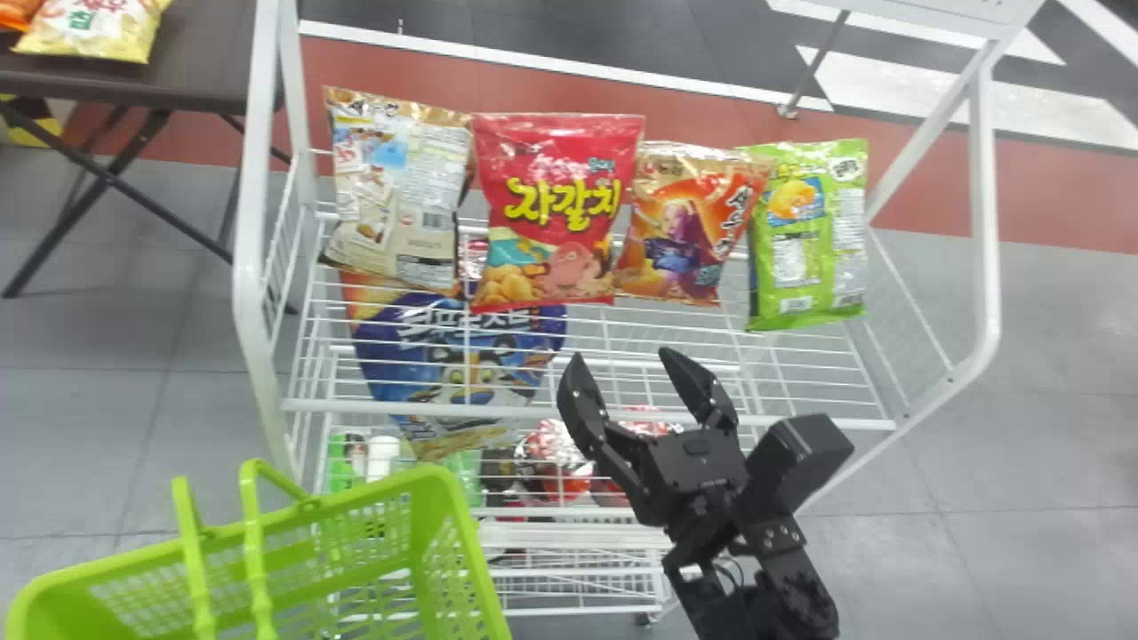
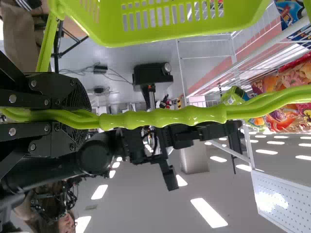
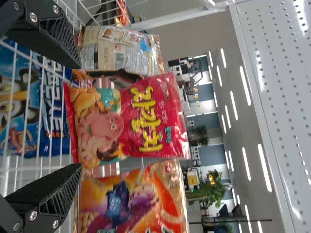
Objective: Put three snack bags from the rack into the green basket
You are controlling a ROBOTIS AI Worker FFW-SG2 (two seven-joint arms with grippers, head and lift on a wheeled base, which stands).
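Four glossy bags [image 1: 558, 209] show tan, red, orange, green; right claw [image 1: 620, 356] gapes empty, left claw [image 2: 86, 118] grips handles [image 2: 163, 118]

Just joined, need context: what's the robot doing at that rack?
The left gripper is shut on the handle of the green basket, beside the rack. The right gripper is open and empty in front of the rack, facing the red bag. That bag is in a row on the rack with a beige bag, an orange bag and a green bag. Likely about to pick one of the bags.
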